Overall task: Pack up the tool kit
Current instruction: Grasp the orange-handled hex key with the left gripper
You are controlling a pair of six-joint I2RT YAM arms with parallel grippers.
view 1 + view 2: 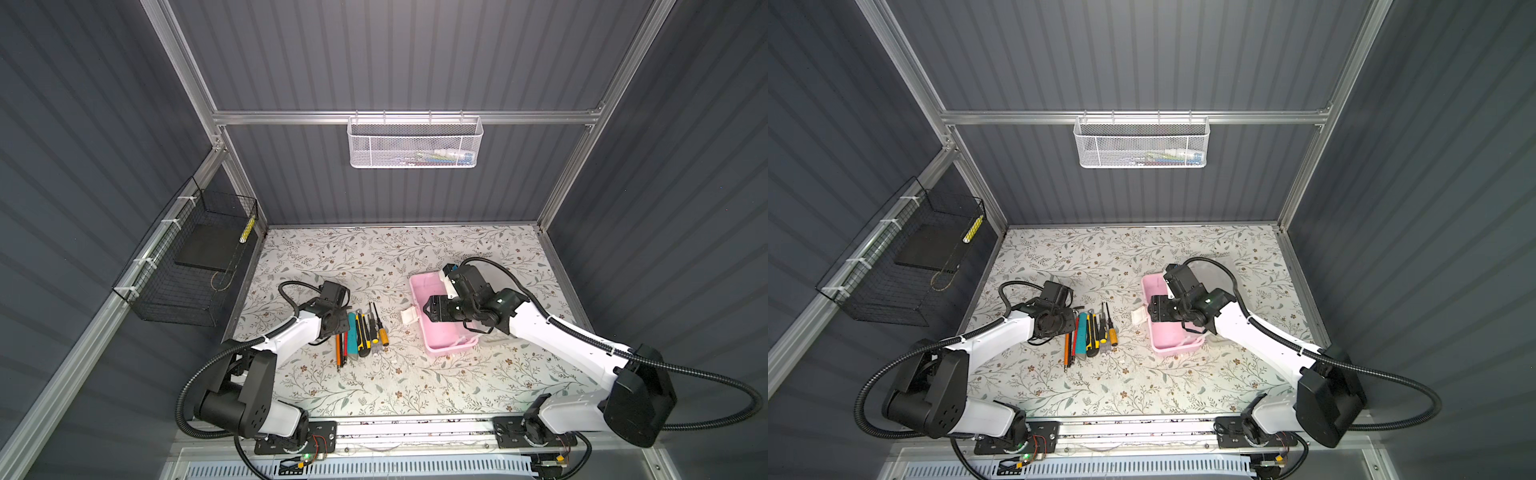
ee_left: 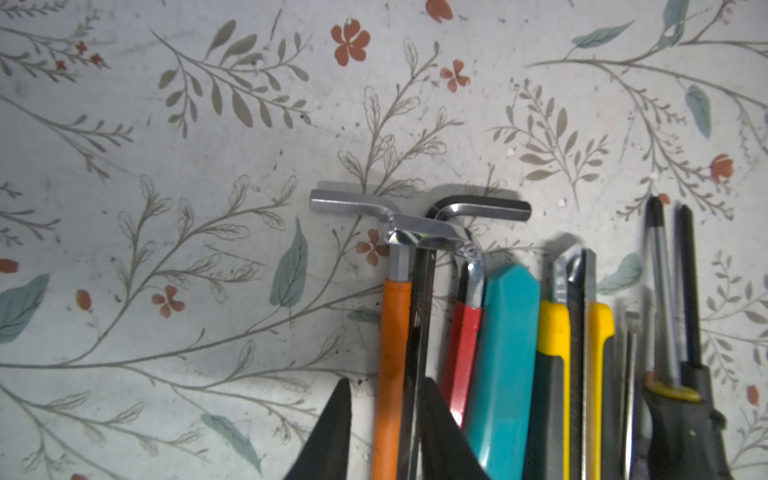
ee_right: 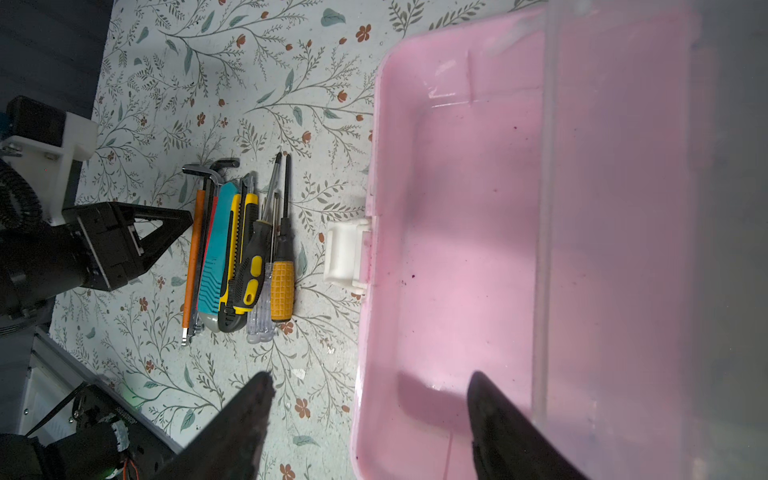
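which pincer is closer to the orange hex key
Left. The left pincer has a finger on each side of the orange hex key. The right pincer is well away from it, open over the left wall of the pink case.

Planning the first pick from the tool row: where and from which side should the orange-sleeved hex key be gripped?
Grip the orange-sleeved hex key mid-sleeve, straight from above, jaws across the shaft. It lies flat at the row's edge, bare table on one side; a black hex key hugs the other, so both may get pinched.
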